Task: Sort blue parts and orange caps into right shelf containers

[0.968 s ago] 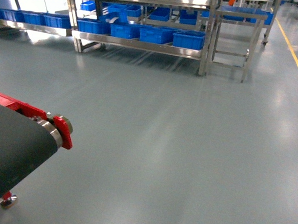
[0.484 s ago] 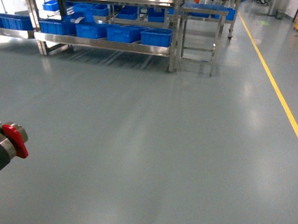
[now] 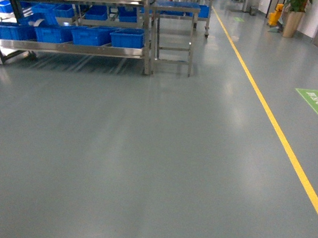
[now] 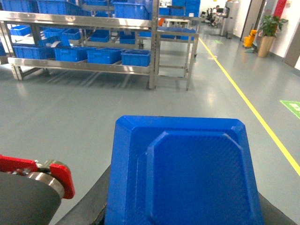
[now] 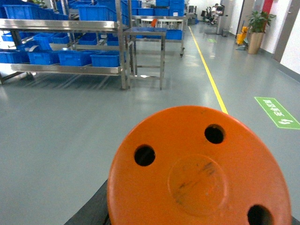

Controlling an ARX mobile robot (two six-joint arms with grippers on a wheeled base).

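At far left, well across bare grey floor, blue crates (image 3: 127,39) are sitting on a steel shelf (image 3: 72,48). My left wrist view is showing a blue part (image 4: 183,173) and my right an orange cap (image 5: 201,176), each filling the foreground. Both pairs of my jaws are partly closed, most likely on the items; I judge both items undelivered.
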